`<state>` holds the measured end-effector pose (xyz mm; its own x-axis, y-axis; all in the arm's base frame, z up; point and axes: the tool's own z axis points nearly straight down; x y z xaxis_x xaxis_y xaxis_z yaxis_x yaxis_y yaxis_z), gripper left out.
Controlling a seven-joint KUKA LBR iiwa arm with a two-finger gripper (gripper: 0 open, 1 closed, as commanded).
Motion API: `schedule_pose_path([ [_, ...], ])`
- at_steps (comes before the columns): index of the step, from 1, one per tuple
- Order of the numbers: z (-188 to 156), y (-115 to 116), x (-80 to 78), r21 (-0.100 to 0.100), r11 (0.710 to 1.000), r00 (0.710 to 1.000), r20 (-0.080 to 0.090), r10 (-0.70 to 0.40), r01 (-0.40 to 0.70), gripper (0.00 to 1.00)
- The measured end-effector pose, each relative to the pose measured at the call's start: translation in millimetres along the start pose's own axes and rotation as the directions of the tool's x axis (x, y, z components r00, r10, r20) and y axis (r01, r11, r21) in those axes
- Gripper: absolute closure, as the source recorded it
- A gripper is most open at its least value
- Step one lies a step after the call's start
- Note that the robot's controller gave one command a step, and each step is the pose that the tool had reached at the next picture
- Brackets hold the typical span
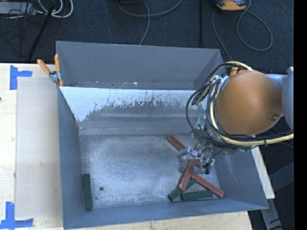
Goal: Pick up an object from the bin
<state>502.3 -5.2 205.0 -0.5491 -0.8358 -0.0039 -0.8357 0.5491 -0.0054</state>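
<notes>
Hovering over crossed brown sticks (pixel 190 177) by rt wall of bin (pixel 236 182), pincer (pixel 197 156) grip can't tell; floor leftward mostly open.

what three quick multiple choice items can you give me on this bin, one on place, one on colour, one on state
1. The pincer is over: A the left side; B the right-side heap; C the floor outside.
2. The lone bar at left is: A yellow; B green; C white.
3. The reddish sticks lie: A crossed; B parallel; C upright.
Key: B, it hangs above the sticks; B, dark green; A, they overlap in an X.
</notes>
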Motion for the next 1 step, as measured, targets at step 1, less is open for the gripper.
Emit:
schedule_pose_path([
  [1,-161.7,-54.7,19.8,0.001,0.956,0.956,0.001,-0.293,0.293,1.0],
])
